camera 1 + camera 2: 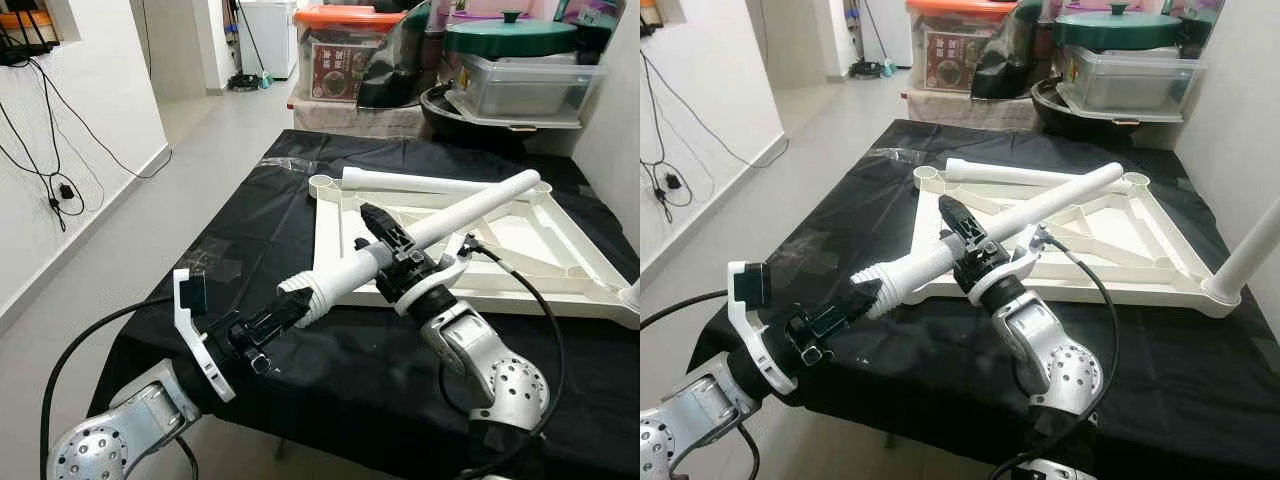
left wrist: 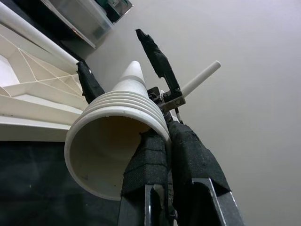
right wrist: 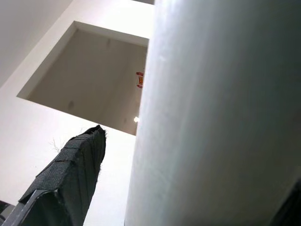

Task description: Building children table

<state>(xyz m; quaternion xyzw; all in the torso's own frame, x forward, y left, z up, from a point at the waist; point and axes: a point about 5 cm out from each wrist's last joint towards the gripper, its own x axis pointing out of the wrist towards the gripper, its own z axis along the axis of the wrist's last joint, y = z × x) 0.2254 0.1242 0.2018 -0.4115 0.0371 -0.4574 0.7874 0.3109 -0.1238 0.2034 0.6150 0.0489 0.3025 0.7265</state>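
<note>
Both eye views are looking forward and down from head height, sharing the black-covered table [image 1: 250, 240] and the upturned white tabletop [image 1: 1140, 250], which is lying centre-right. The left wrist camera is peering up along its fingers [image 2: 188, 160], very close to the table leg's threaded end [image 2: 108, 155]. The right wrist camera is pointing ceilingward, with the leg's shaft [image 3: 221, 117] filling the frame's right.

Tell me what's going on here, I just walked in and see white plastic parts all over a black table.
The robot is assembling a children's table. The left gripper holds one white table leg in the air: the right gripper is open around its shaft, the left gripper grips its threaded end. The white tabletop frame lies upside down on the black-covered table, with another leg lying across it. One leg already stands in a corner socket.
</note>
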